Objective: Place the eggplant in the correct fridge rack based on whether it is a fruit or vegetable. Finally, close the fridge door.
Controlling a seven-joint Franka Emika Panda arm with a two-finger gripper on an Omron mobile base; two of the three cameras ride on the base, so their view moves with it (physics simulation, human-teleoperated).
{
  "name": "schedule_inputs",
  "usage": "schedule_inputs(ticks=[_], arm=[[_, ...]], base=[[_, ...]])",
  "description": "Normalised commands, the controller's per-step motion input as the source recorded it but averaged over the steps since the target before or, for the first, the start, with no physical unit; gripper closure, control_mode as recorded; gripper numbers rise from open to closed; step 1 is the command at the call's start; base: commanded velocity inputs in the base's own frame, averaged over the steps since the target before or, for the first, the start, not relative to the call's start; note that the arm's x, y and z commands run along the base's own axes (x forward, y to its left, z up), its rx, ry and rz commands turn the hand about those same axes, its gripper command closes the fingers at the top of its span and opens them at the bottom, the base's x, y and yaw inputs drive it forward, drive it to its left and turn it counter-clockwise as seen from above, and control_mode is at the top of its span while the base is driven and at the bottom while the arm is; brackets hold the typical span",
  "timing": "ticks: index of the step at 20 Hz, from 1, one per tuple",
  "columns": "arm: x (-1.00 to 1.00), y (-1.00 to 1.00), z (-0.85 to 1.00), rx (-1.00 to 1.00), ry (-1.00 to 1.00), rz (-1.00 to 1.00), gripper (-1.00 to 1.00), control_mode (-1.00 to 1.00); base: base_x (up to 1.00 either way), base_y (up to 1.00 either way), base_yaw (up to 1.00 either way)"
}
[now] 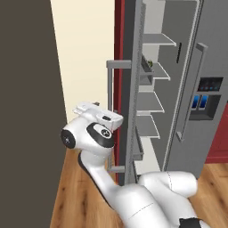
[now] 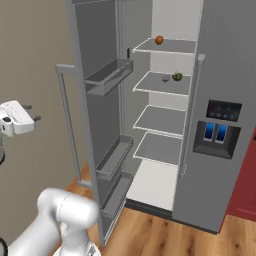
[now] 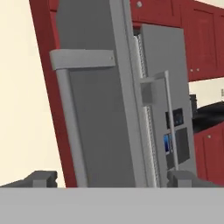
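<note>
The eggplant (image 2: 165,78), a small greyish-purple lump, lies on the fridge rack (image 2: 150,86), second from the top, next to a round green vegetable (image 2: 177,76). The fridge door (image 2: 102,115) stands wide open, its long bar handle (image 2: 64,125) on the outer side. My gripper (image 2: 34,113) hangs open and empty to the left of that handle, outside the door and apart from it. In the hand view the gripper (image 3: 111,179) faces the door's outer face (image 3: 98,127), with the handle (image 3: 70,127) between its fingertips (image 3: 41,178) and some way off.
A round orange fruit (image 2: 159,40) sits on the topmost shelf. The two lower shelves (image 2: 160,121) are bare. The door with the dispenser panel (image 2: 220,127) stands shut on the right. Red cabinets (image 3: 199,39) lie beyond, and a dark wall panel (image 1: 26,111) is close on the left.
</note>
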Motion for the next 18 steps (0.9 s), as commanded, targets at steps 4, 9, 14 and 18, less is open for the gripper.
schedule_inputs(ticks=[4, 9, 14, 18], arm=[[0.53, 0.02, -0.05, 0.0, 0.0, -0.18, -1.0, -1.0], [0.44, 0.0, -0.1, 0.0, 0.0, -0.18, -1.0, -1.0], [0.41, 0.0, -0.17, 0.0, 0.0, -0.16, -1.0, -1.0], [0.42, 0.0, -0.13, 0.0, 0.0, -0.14, -1.0, -1.0]], base=[[0.0, 0.0, 0.0], [0.0, 0.0, 0.0], [0.0, 0.0, 0.0], [0.0, 0.0, 0.0]])
